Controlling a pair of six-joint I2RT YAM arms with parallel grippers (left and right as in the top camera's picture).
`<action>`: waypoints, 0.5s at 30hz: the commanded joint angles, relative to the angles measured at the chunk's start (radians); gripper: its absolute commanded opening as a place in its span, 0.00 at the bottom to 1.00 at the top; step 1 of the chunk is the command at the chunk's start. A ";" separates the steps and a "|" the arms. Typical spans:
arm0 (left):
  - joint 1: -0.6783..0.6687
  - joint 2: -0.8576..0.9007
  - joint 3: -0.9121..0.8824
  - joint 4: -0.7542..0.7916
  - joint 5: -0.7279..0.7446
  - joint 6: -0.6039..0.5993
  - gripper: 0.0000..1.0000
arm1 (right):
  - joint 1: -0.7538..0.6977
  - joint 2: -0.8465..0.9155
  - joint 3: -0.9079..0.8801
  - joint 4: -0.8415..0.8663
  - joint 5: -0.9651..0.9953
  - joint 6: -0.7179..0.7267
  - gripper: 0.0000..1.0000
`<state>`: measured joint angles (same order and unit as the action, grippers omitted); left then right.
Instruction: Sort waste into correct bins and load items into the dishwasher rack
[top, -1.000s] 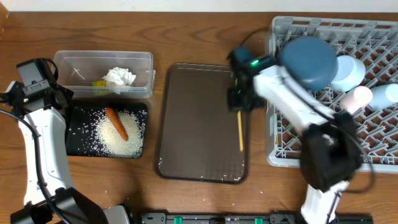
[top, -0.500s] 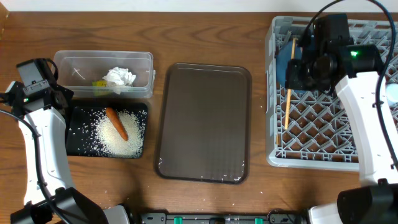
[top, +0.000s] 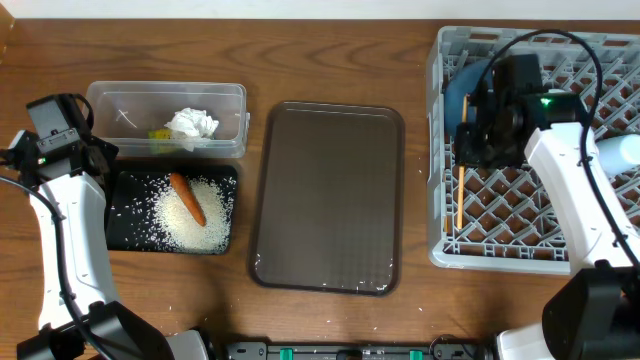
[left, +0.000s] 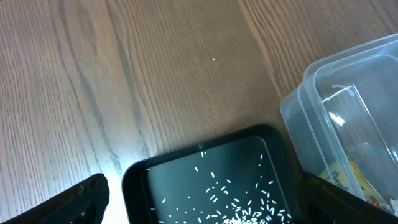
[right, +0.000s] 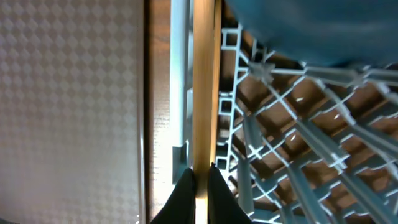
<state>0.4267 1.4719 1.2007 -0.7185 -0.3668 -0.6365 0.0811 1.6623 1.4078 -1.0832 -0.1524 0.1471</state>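
Observation:
My right gripper (top: 474, 150) is shut on one wooden chopstick (top: 459, 198) and holds it just inside the left edge of the grey dishwasher rack (top: 500, 255). In the right wrist view the fingers (right: 200, 177) pinch the chopstick (right: 204, 93) above the rack lattice (right: 280, 124). The blue dish (top: 462, 88) lies in the rack, mostly hidden by my arm. The clear tub (top: 120, 100) holds white tissue (top: 191, 124) and a yellow-green wrapper (top: 158, 134). The black tray (top: 125, 195) holds rice (top: 198, 222) and a carrot (top: 187, 198). My left gripper (left: 199, 208) is open over the black tray's corner (left: 140, 177).
The dark brown serving tray (top: 325, 195) lies between the bins and the rack, with nothing on it. A pale blue item (top: 622, 152) shows in the rack at the right edge. Bare wooden table runs along the front.
My right gripper carried one chopstick from the serving tray over to the rack, then moved it nearer along its left edge. The left arm has not moved.

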 joint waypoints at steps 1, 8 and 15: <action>0.004 -0.002 0.000 -0.003 -0.018 -0.016 0.97 | -0.015 0.005 -0.018 0.002 -0.020 -0.013 0.19; 0.004 -0.002 0.000 -0.003 -0.018 -0.016 0.97 | -0.015 0.004 -0.019 0.003 -0.021 0.018 0.52; 0.004 -0.002 0.000 -0.003 -0.018 -0.016 0.97 | -0.015 -0.056 0.037 -0.054 -0.054 0.043 0.64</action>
<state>0.4267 1.4719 1.2007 -0.7181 -0.3668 -0.6361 0.0811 1.6581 1.3983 -1.1248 -0.1745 0.1757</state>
